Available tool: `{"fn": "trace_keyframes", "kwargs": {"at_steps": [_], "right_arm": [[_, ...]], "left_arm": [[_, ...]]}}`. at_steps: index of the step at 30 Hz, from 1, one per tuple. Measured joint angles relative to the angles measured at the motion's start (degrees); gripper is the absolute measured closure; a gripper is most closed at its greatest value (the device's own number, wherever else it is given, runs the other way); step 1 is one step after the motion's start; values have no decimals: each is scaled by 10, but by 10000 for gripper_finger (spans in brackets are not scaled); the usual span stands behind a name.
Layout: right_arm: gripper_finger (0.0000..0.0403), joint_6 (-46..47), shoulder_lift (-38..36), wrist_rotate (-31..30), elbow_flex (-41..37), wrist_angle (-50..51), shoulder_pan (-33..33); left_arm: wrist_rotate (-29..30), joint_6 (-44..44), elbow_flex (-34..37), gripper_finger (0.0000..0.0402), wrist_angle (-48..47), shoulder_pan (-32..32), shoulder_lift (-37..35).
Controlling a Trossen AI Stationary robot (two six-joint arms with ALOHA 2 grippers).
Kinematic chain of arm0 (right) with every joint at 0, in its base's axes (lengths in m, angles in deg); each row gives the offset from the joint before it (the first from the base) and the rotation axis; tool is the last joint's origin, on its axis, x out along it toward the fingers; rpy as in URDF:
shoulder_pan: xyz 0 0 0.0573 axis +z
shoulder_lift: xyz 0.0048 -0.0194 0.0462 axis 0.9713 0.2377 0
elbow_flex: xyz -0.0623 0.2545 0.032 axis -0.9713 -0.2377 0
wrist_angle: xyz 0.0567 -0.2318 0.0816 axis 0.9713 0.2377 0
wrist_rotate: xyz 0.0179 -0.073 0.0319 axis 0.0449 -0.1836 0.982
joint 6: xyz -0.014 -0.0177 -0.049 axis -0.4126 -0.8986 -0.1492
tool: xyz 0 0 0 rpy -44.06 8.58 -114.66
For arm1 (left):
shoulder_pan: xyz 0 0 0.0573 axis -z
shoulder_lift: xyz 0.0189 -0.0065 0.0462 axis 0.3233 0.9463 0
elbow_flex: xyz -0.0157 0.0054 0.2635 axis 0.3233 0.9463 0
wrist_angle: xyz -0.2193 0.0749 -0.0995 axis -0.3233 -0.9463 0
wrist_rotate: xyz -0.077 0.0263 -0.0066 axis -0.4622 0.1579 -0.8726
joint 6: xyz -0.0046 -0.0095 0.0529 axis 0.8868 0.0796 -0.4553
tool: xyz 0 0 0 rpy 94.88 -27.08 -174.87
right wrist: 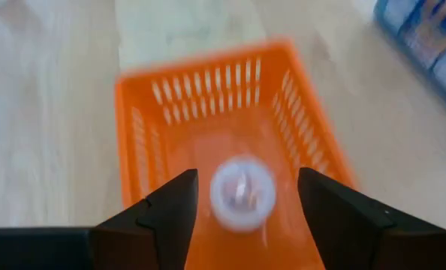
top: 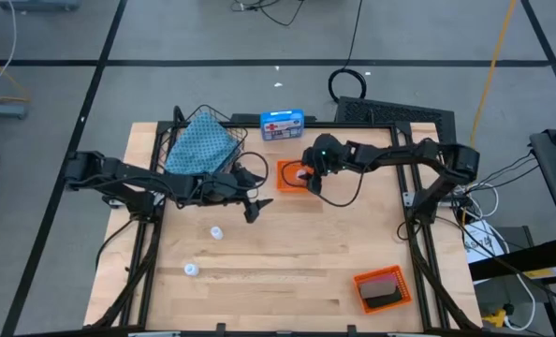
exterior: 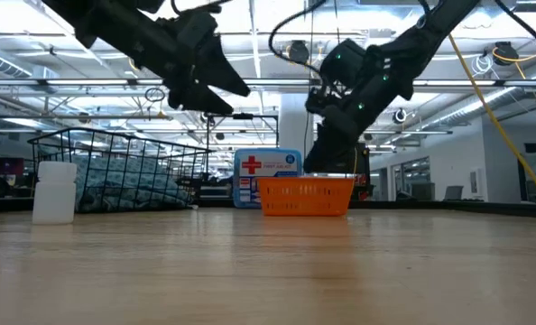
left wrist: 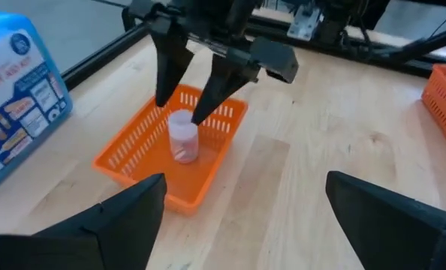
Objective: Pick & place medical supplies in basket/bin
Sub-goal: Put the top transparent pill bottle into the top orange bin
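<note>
**Right hand above a vial in the orange tray**

My right hand [left wrist: 197, 97] hangs over the small orange tray [top: 291, 177] near the far middle of the surface [top: 287, 271]. Its fingers stand apart, one on either side of a pink-white vial [right wrist: 242, 192]; in the left wrist view the vial is inside the tray, between the fingertips, and I cannot tell whether either finger touches it. My left hand [top: 253, 208] hovers above bare wood just left of that tray, its fingers [left wrist: 110, 225] spread wide and holding nothing.

The wire basket [top: 229, 137] sits at the far left of the surface with the teal patterned cloth [top: 199, 148] lying in it. Two more white vials rest on the wood, well apart from the basket: one [top: 218, 232] near my left hand, another [top: 191, 270] closer to the near edge. The blue first-aid box [top: 282, 124] stands at the far edge, between basket and tray. A second orange tray [top: 383, 288] with a dark object lies at the near right.
</note>
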Motion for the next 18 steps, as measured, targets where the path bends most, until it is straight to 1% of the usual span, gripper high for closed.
{"fn": "trace_keyframes", "kwargs": {"at_steps": [3,5,6,8,11,14,16,18], "right_arm": [[175,-9,-36,0,-1,23,0],[175,-12,-56,0,1,15,1],[175,-12,-71,0,1,22,1],[177,-13,-100,0,-1,36,1],[178,-13,-139,2,1,42,5],[178,-13,-175,2,0,44,8],[179,-14,-196,2,0,56,8],[180,-14,-209,2,1,58,9]], "left_arm": [[1,28,-1,36,-51,0,-33],[2,38,-1,39,-98,3,-59],[8,40,1,40,-117,9,-75],[33,52,12,41,-127,26,-105],[86,84,55,37,-138,64,-148],[144,146,108,35,-144,106,-194],[164,198,141,37,-165,133,-229],[169,246,160,41,-198,159,-258]]}}
